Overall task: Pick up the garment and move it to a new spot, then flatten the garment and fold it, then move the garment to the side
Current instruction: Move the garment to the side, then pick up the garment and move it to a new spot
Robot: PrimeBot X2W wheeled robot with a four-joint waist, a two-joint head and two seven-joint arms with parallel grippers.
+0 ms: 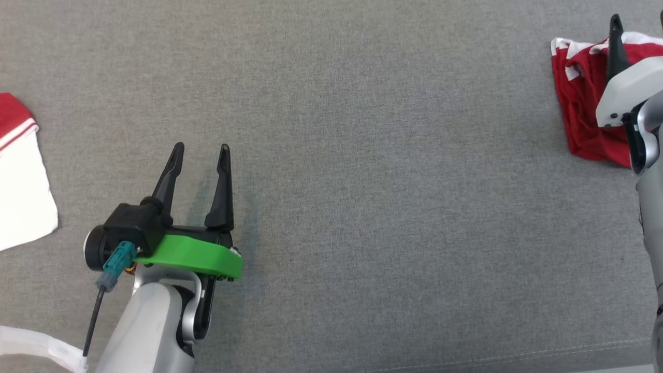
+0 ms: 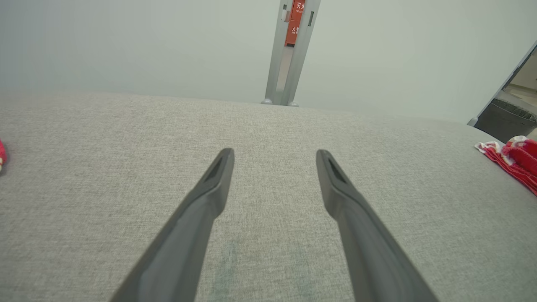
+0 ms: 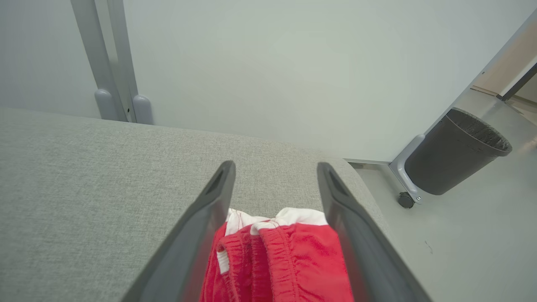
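The garment [image 1: 585, 103] is red with white trim and lies bunched in a folded heap at the far right of the grey fabric surface [image 1: 393, 171]. It also appears as the red garment [image 2: 516, 161] at the right edge of the left wrist view. My right gripper [image 1: 638, 23] hovers over it, open. In the right wrist view the garment [image 3: 293, 260] lies below and between the wide-spread fingers [image 3: 218, 188], not pinched. My left gripper [image 1: 201, 150] is open and empty over bare fabric at the lower left, far from the garment.
A white cloth with a red striped band [image 1: 20, 191] lies at the left edge. The surface ends just right of the garment, where a dark waste bin [image 3: 453, 155] stands on the floor. A grey metal post [image 2: 289, 54] rises behind the far edge.
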